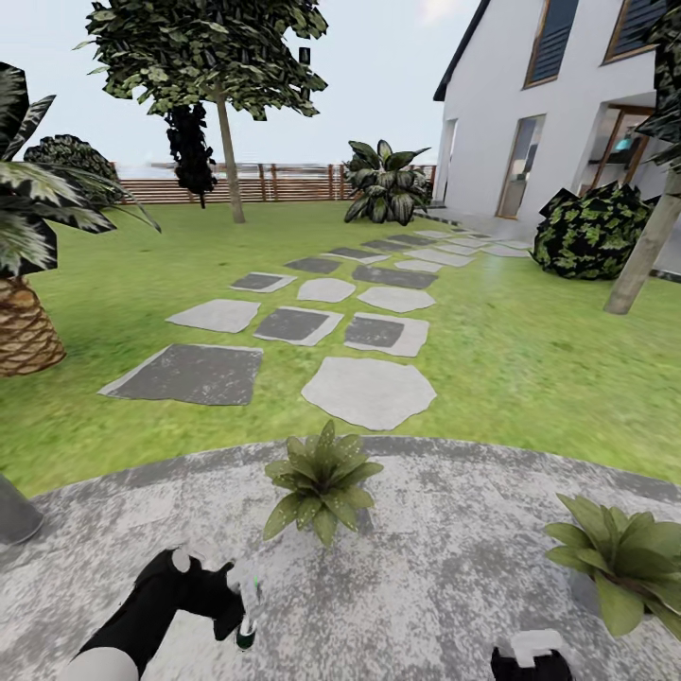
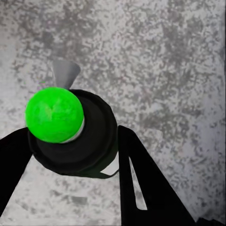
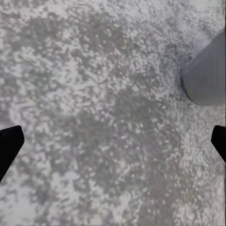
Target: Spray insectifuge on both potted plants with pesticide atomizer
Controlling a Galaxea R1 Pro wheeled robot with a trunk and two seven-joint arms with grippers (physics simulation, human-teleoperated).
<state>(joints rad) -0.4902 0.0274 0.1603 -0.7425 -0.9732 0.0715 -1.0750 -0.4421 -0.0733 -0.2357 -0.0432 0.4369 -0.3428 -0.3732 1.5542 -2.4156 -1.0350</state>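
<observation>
Now your left gripper [image 1: 244, 605] reaches low over the patio [image 1: 435, 586], clamped on the pesticide atomizer [image 1: 248, 613], 1 potted plant [image 1: 320, 480] just ahead; right gripper [image 3: 113, 141] spread wide.

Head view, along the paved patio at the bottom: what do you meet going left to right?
Left claw holding the pesticide atomizer → centre potted plant → right claw → second potted plant at the right edge.

My left arm [image 1: 142, 615], at seven o'clock in the head view, is glossy black over a white forearm shell; its fingers [image 2: 141, 183] are flat matte-black blades, one slotted, and my right wrist [image 1: 532, 654] is black, white-capped.
</observation>
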